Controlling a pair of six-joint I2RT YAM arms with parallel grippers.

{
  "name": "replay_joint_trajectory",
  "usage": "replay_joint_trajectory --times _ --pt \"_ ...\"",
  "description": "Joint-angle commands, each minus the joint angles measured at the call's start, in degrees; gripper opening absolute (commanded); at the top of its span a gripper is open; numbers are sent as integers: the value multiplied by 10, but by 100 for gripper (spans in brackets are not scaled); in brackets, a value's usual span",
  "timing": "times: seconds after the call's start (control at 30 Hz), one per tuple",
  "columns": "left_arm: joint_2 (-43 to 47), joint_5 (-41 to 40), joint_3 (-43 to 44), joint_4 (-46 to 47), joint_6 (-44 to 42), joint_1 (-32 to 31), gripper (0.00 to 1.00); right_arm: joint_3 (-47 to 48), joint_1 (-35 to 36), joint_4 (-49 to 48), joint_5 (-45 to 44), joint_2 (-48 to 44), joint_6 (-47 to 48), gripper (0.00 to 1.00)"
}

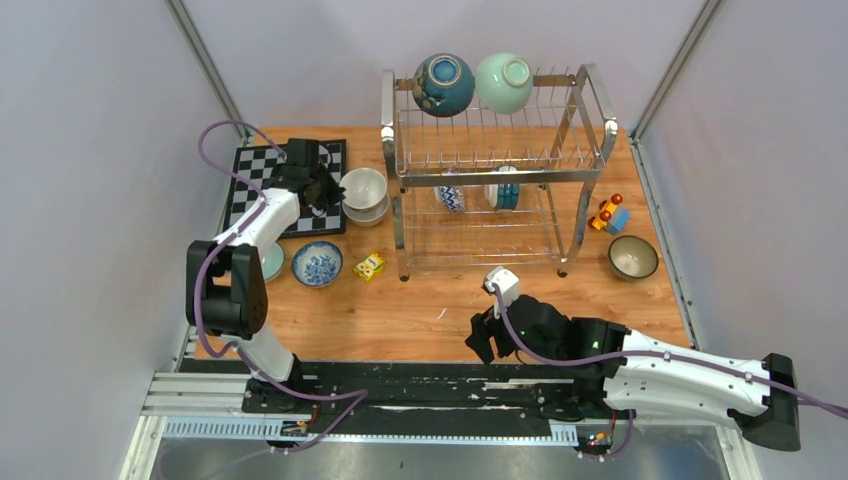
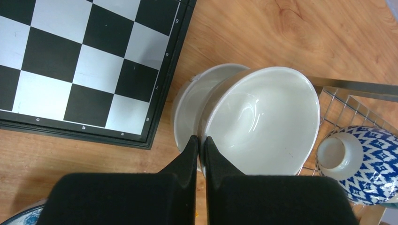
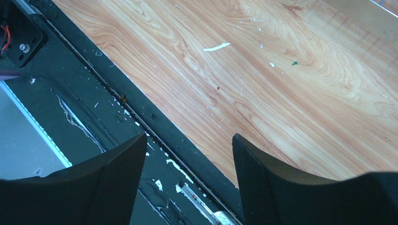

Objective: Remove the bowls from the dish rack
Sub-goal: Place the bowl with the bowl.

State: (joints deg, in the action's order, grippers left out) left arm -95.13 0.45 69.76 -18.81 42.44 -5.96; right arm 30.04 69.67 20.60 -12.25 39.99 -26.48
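Note:
The silver wire dish rack (image 1: 580,120) stands at the back centre. A dark blue bowl (image 1: 443,84) and a mint green bowl (image 1: 503,82) sit on its top tier. A blue-patterned bowl (image 1: 451,192) and a teal bowl (image 1: 506,190) stand on the lower tier. My left gripper (image 1: 328,195) is left of the rack and shut on the rim of a cream bowl (image 2: 263,122). That bowl is tilted over a second cream bowl (image 2: 190,105). My right gripper (image 1: 487,335) is open and empty over the table's near edge (image 3: 187,140).
A chessboard (image 1: 250,180) lies at the back left. A blue-patterned bowl (image 1: 317,263), a mint bowl (image 1: 273,260) half hidden by the left arm, and a yellow block (image 1: 370,266) lie on the table. A dark-rimmed bowl (image 1: 633,257) and a toy car (image 1: 608,214) sit on the right.

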Motion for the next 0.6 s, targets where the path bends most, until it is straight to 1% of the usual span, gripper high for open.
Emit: replay_joint_trajectory --times 0.0,0.57 --pt "0 11 1 51 6 4 0 -9 -5 3 -11 -8 -8 70" --pt "-21 4 -18 52 -5 4 0 -10 -6 7 -16 -11 -14 70"
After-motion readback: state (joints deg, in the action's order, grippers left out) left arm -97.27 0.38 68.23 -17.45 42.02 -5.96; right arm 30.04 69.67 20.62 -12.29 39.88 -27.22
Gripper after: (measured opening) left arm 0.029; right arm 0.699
